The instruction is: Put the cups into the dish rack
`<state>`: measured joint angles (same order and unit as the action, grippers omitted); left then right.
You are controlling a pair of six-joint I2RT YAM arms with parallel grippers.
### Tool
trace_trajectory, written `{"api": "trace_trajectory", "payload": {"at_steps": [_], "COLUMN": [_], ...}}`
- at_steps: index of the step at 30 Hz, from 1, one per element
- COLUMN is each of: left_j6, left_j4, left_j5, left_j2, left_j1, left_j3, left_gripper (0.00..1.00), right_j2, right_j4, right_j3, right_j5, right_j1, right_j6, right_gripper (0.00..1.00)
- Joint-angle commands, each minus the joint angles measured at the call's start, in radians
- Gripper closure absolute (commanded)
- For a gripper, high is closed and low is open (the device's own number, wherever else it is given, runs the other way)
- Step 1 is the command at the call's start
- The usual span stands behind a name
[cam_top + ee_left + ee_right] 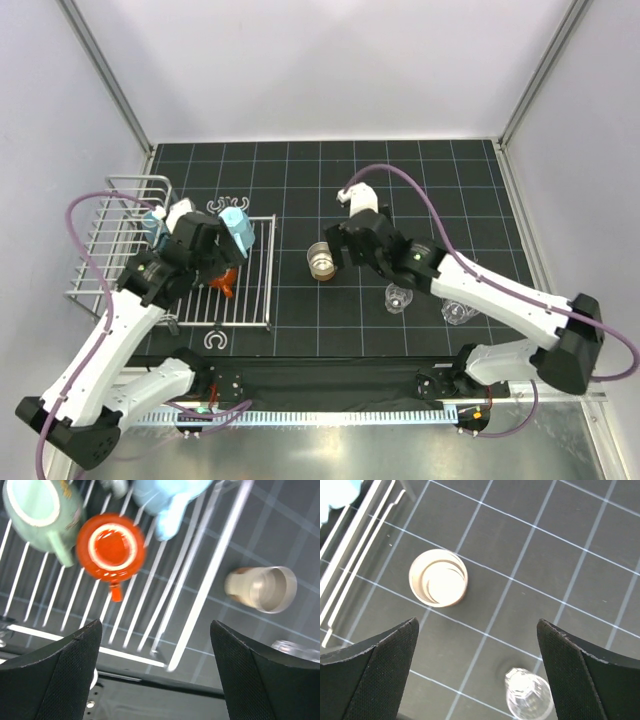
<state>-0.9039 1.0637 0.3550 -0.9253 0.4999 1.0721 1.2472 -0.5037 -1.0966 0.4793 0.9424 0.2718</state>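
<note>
The dish rack (pixel 256 296) stands at the left, with its raised basket (pixel 100 250) farther left. On its flat slats (pixel 199 591) sit an orange cup (pixel 111 547), a mint green cup (pixel 35 505) and a blurred light blue cup (pixel 167 500). My left gripper (pixel 155 627) hangs open above the rack's near corner, just past the orange cup (pixel 226 281), holding nothing. A steel cup (pixel 439 577) stands upright on the mat right of the rack. My right gripper (pixel 477 625) is open and empty above the mat, between the steel cup (pixel 322 262) and a clear cup (pixel 527 696).
A second clear cup (pixel 458 312) sits on the black gridded mat (pixel 420 190) right of the first (pixel 398 298). White walls close in the mat at the back and sides. The right arm stretches across the mat's right half.
</note>
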Motion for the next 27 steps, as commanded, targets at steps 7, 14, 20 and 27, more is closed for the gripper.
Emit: {"api": "trace_trajectory", "payload": {"at_steps": [7,14,20,27], "left_j6": [-0.006,-0.026,-0.003,0.04], "left_j4": [0.024,0.018,-0.001,-0.042], "left_j5": [-0.126,-0.211,-0.315,-0.35], "left_j2": [0.08,0.092,0.031,0.02], "left_j1": [-0.001,-0.001,-0.001,-0.001], "left_j3": [0.138,0.158,0.209,0.204], "left_gripper": [0.17,0.18,0.18,0.19], "right_j2": [0.207,0.34,0.403,0.455], "right_j4": [-0.07,-0.111,-0.139,-0.144], "right_j3": [-0.166,-0.247,-0.302,-0.322], "right_j5": [-0.281,-0.357,-0.372,-0.4], "right_j1": [-0.151,-0.166,-0.174,-0.183], "right_j6": [0.136,0.125,0.159,0.159], "right_gripper": [0.27,0.23,0.23,0.24]}}
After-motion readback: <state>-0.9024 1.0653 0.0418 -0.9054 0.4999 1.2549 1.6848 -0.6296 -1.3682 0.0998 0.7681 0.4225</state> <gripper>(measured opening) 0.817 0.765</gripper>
